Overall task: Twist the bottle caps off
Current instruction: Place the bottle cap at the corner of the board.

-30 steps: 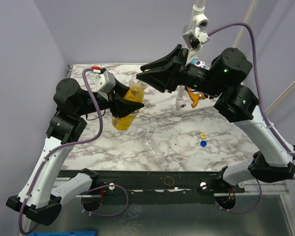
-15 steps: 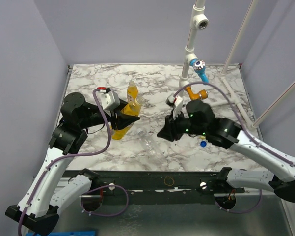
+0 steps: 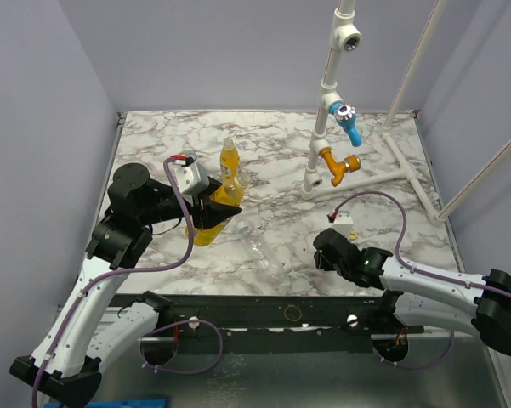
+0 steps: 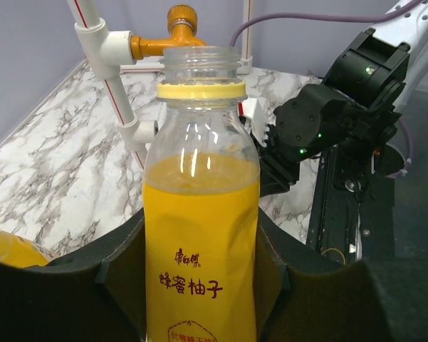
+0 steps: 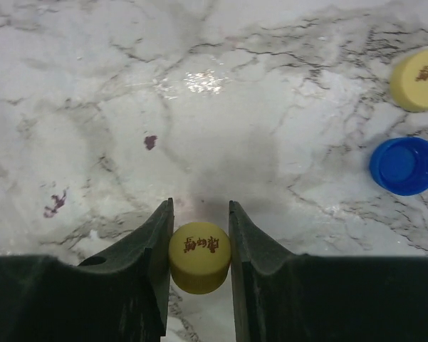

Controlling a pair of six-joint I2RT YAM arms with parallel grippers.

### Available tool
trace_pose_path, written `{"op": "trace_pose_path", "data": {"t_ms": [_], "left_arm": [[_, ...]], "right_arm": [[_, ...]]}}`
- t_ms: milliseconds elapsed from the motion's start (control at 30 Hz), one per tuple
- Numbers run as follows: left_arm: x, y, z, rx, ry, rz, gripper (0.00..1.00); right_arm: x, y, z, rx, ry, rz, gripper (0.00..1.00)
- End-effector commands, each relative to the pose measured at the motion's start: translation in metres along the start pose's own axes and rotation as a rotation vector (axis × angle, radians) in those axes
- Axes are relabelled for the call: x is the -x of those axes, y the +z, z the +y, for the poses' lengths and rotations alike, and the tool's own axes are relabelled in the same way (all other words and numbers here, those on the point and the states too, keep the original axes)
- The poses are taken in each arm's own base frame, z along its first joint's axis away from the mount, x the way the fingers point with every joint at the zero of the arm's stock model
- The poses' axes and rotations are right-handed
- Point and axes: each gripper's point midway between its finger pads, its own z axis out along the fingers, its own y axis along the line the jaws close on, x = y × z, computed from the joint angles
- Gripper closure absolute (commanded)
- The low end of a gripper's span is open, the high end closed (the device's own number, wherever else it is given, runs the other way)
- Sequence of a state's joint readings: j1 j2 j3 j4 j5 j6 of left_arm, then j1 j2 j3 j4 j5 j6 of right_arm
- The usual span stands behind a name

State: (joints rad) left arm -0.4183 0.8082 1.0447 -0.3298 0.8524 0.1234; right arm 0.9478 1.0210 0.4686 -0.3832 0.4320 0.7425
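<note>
My left gripper [image 3: 217, 212] is shut on a yellow-orange bottle [image 4: 199, 235] with a yellow label, held upright above the table's left half. Its neck [image 4: 200, 65] is open, with no cap on it. A second yellow-orange bottle [image 3: 229, 160] stands just behind it. My right gripper [image 5: 199, 235] is low over the table at the front right and is shut on a yellow cap [image 5: 199, 256]. Another yellow cap [image 5: 416, 78] and a blue cap [image 5: 404, 165] lie on the marble to its right. In the top view my right arm [image 3: 357, 259] hides the blue cap and part of that yellow one.
A white pipe stand with an orange tap [image 3: 338, 164] and a blue tap [image 3: 349, 127] rises at the back right; its base pipes run along the right side. A clear bottle [image 3: 257, 249] seems to lie on the marble table [image 3: 153, 144] near the middle front.
My right arm has swung from high beside the held bottle down to the table at the front right, carrying the yellow cap. My left gripper still holds the bottle, shifted slightly.
</note>
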Motion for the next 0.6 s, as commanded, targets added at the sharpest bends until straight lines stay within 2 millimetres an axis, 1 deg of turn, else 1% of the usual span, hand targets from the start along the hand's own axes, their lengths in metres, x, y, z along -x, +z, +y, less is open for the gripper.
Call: {"op": "trace_pose_path", "data": {"t_ms": [0,33,67,133,200,300,333,400,467,500,533,567], "left_arm": [[0.01,-0.002,-0.01,-0.042,0.012,-0.032,1.0],[0.01,-0.002,-0.01,-0.044,0.01,-0.032,1.0],[0.01,-0.002,-0.01,-0.044,0.012,-0.034,1.0],[0.011,-0.003,-0.01,-0.043,0.015,-0.036,1.0],[0.012,-0.003,-0.011,-0.045,0.016,-0.037,1.0],[0.013,-0.004,-0.012,-0.047,0.018,-0.042,1.0],[0.014,-0.004,-0.013,-0.05,0.018,-0.044,1.0],[0.016,-0.004,-0.013,-0.051,0.014,-0.047,1.0],[0.018,-0.004,-0.014,-0.051,0.012,-0.05,1.0],[0.019,-0.005,-0.014,-0.053,0.014,-0.052,1.0],[0.018,-0.004,-0.014,-0.052,0.01,-0.05,1.0],[0.017,-0.004,-0.014,-0.049,0.005,-0.051,1.0]], "right_arm": [[0.026,0.012,-0.017,-0.11,0.194,-0.2,0.89],[0.027,0.012,-0.018,-0.113,0.207,-0.207,0.78],[0.027,0.011,-0.019,-0.12,0.222,-0.206,0.69],[0.028,0.008,-0.017,-0.114,0.238,-0.2,0.63],[0.028,0.006,-0.017,-0.111,0.244,-0.192,0.53],[0.027,0.0,-0.017,-0.107,0.243,-0.173,0.42],[0.03,-0.004,-0.014,-0.091,0.253,-0.169,0.39],[0.041,-0.013,-0.002,-0.033,0.218,-0.171,0.33],[0.056,-0.028,0.012,0.025,0.189,-0.175,0.29],[0.072,-0.039,0.027,0.096,0.158,-0.197,0.28],[0.086,-0.054,0.046,0.205,0.099,-0.218,0.27],[0.102,-0.072,0.066,0.323,0.038,-0.259,0.24]]}}
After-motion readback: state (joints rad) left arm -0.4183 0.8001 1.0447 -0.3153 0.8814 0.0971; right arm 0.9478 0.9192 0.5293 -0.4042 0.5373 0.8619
